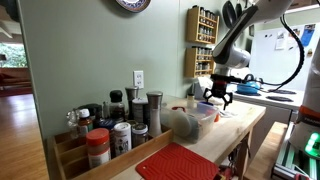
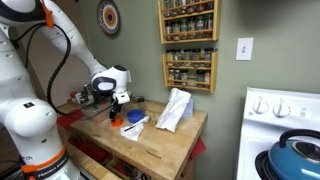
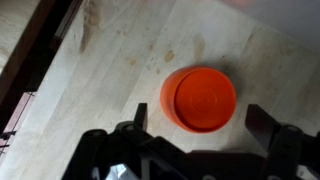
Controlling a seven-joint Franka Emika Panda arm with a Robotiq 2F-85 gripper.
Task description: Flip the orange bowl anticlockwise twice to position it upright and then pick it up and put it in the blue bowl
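In the wrist view the small round orange bowl [image 3: 198,98] sits on the wooden counter [image 3: 110,70], a flat round face towards the camera. I cannot tell whether that face is its base or its inside. My gripper [image 3: 200,125] is open and hangs straight above it, one finger on each side and clear of it. In an exterior view the gripper [image 2: 117,103] hovers just over the orange bowl [image 2: 114,119], with the blue bowl [image 2: 134,117] right beside it. In the opposite exterior view the gripper [image 1: 218,97] is above the counter's far end.
A white cloth [image 2: 173,110] lies on the counter. A clear plastic tub [image 1: 185,122], several spice jars [image 1: 110,128] and a flat red ribbed mat [image 1: 178,162] fill the near end. Spice racks [image 2: 188,45] hang on the wall. A blue kettle [image 2: 295,160] stands on the stove.
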